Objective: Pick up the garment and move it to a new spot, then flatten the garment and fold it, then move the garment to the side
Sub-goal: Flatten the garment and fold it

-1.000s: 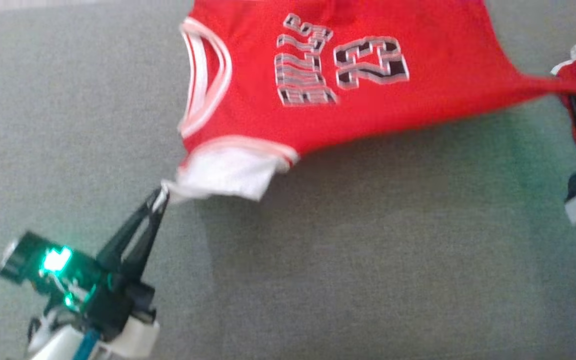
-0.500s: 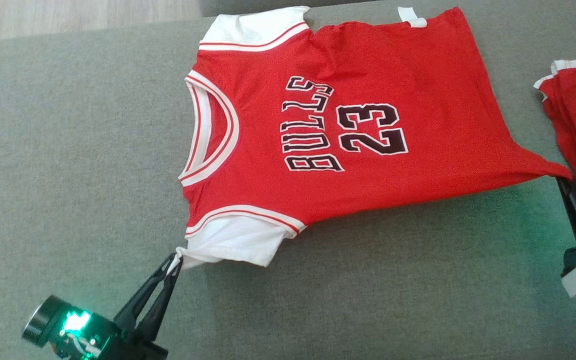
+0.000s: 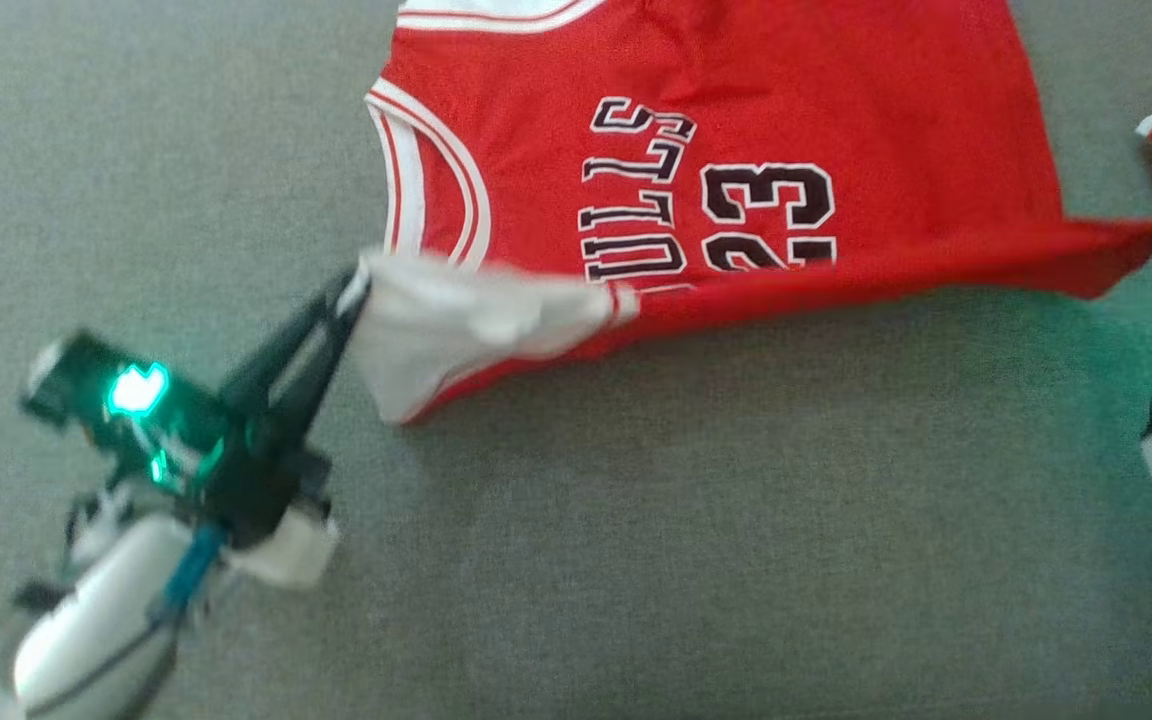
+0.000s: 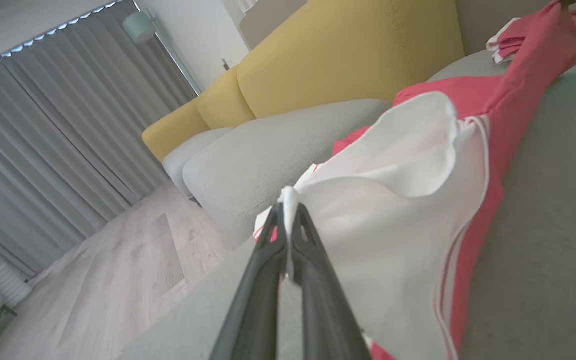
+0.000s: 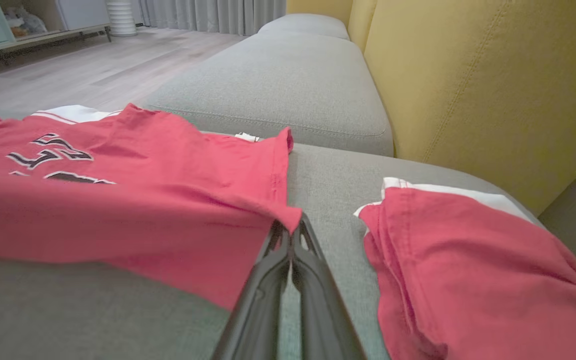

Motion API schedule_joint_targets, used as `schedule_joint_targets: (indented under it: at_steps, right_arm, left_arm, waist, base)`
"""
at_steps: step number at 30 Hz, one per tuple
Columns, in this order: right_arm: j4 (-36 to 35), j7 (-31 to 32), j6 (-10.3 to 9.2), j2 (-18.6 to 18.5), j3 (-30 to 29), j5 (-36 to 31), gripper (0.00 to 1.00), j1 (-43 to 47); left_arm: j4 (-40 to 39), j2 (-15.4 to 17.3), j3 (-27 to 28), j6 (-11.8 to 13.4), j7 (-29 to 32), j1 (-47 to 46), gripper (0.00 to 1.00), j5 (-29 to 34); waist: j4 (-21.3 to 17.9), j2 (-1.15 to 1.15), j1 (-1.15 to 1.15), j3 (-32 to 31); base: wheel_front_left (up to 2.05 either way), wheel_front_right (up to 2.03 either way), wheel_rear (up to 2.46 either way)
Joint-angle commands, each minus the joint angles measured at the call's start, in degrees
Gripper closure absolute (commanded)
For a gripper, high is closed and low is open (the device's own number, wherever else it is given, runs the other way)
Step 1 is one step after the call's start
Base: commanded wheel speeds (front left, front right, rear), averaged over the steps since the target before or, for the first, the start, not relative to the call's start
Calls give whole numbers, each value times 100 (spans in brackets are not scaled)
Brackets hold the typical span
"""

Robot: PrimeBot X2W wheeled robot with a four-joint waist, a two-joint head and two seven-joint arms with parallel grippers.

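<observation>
**Grip.** Your left gripper [image 3: 351, 288] is pinched shut on the very tip of the white sleeve [image 3: 456, 325] of the red jersey [image 3: 736, 90]. Your right gripper [image 5: 290, 231] is pinched shut on the near hem corner [image 3: 1106, 255].

**Position.** The jersey's near edge is raised and stretched between the two grippers. The rest lies print side up on the grey sofa seat [image 3: 636, 560].

**Hazards.**
1. The left hold is thin, with only a small nip of cloth between the fingertips. Tension along the stretched edge could pull it free, and the sleeve would drop in a heap.
2. The sleeve hangs spread from your left gripper, beside the neckline. If it bunches as you lay the fold down, you trap a crease inside it.
3. The taut edge runs at a slant across the seat. If you carry it over unevenly, the fold line lands skewed across the lettering.
4. The far part lies loose, with nothing pinning it. A strong pull may slide the whole jersey along the seat instead of folding it.
5. A second red garment [image 5: 468, 260] lies just beside your right gripper. A drift to that side could snag or drag it.
</observation>
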Motion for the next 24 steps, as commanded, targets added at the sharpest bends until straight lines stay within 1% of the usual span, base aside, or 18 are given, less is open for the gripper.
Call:
schedule_joint_targets:
  at_steps: [1, 8, 12, 13, 14, 15, 16, 17, 19, 21, 23, 24]
  right_arm:
    - [-42, -28, -4, -118, 65, -33, 100, -41]
    - [504, -71, -4, -14, 484, -61, 100, -949]
    - [791, -84, -4, 15, 800, -25, 100, -1348]
    - [872, -86, -4, 22, 865, 7, 100, -1429]
    - [951, -88, -4, 30, 925, 45, 89, -1499]
    - [1025, -90, -4, 36, 966, 80, 1, -1560]
    - [1083, -91, -4, 44, 970, 103, 0, -1617]
    - [1105, -92, -4, 56, 960, 107, 0, -1658]
    - [1071, -93, -4, 80, 893, 68, 0, -1670]
    - [965, -93, -4, 113, 726, -13, 0, -1587]
    - [839, -94, -4, 193, 513, -80, 0, -1431]
    - [839, -94, -4, 193, 513, -80, 0, -1431]
  left_arm:
    - [-80, 157, 263, -26, -12, -341, 100, 76]
    - [511, 42, 246, -254, -12, -1538, 100, 440]
    - [947, -115, 186, -358, -12, -1984, 100, 501]
    - [1067, -184, 167, -400, -12, -2045, 93, 466]
    - [1191, -243, 144, -423, -12, -2092, 71, 448]
    - [1303, -295, 119, -427, -12, -2125, 51, 447]
    - [1393, -349, 108, -399, -12, -2137, 0, 442]
    - [1453, -400, 120, -351, -12, -2130, 0, 419]
    - [1516, -513, 213, -174, -12, -2008, 0, 301]
    - [1478, -689, 406, 44, -12, -1719, 0, 12]
    - [1350, -889, 608, 209, -12, -1325, 0, -336]
    - [1350, -889, 608, 209, -12, -1325, 0, -336]
  waist:
    - [0, 0, -1, 107]
    - [-43, 0, -1, 429]
    - [-33, 0, -1, 576]
    - [-29, 0, -1, 600]
    - [-26, 0, -1, 616]
    - [-24, 0, -1, 628]
    - [-24, 0, -1, 632]
    - [-22, 0, -1, 629]
    - [-23, 0, -1, 579]
    - [-21, 0, -1, 494]
    - [-26, 0, -1, 404]
    - [-26, 0, -1, 404]
  base:
    - [0, 0, 0]
    - [0, 0, 0]
    - [0, 0, 0]
    - [0, 0, 0]
    - [0, 0, 0]
    - [0, 0, 0]
    - [0, 0, 0]
    - [0, 0, 0]
    - [0, 0, 0]
    - [0, 0, 0]
    - [0, 0, 0]
    - [0, 0, 0]
